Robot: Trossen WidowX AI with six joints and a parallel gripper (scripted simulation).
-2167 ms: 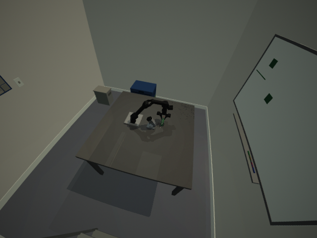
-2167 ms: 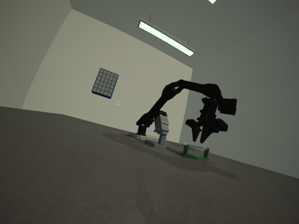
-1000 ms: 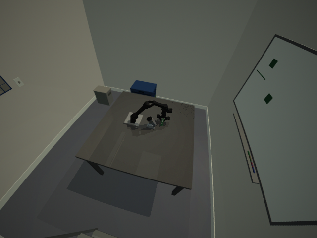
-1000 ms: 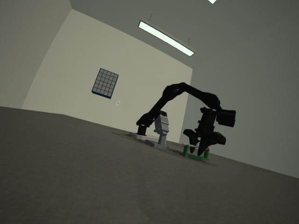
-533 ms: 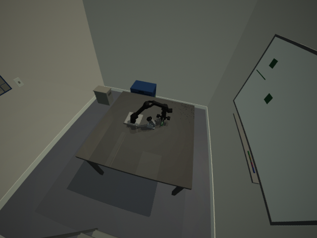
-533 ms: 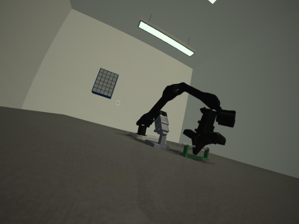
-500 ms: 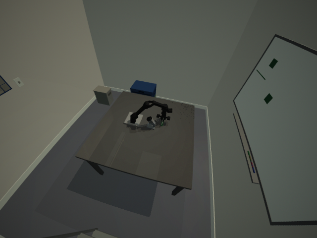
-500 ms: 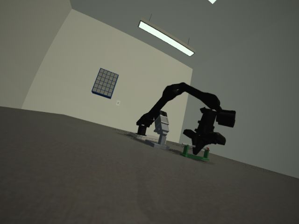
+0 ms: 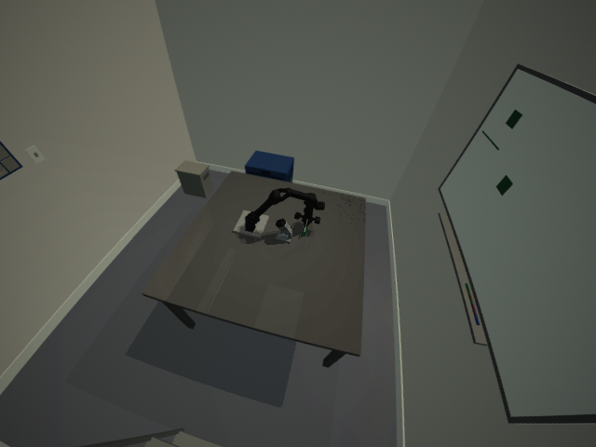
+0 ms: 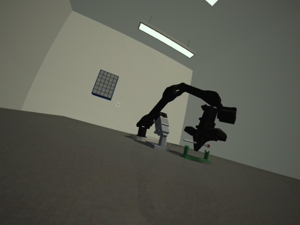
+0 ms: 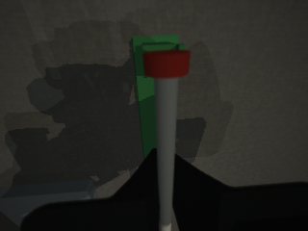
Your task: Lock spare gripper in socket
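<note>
My gripper point(image 9: 306, 222) point(image 10: 197, 148) point(image 11: 160, 153) is shut on the lock pin point(image 10: 189, 140) point(image 11: 166, 120), a pale rod with a red head. The pin lies roughly level, crosswise between the fingertips. It is a little above the posts of the green stand point(image 9: 304, 232) point(image 10: 193, 158) point(image 11: 147, 117), clear of them. The blue-grey mount point(image 9: 281, 237) point(image 10: 155, 146) stands between the arm's base and the stand. A tilted light grey body with a dark top, seemingly the spare gripper point(image 10: 161, 124), rises from the mount. Its socket and spigot are too small to make out.
The arm's white base plate point(image 9: 241, 224) is on the table point(image 9: 250, 283), on the far side of the mount from the green stand. A grey-blue edge shows at the lower left of the wrist view. A blue cabinet point(image 9: 269, 162) stands beyond the table.
</note>
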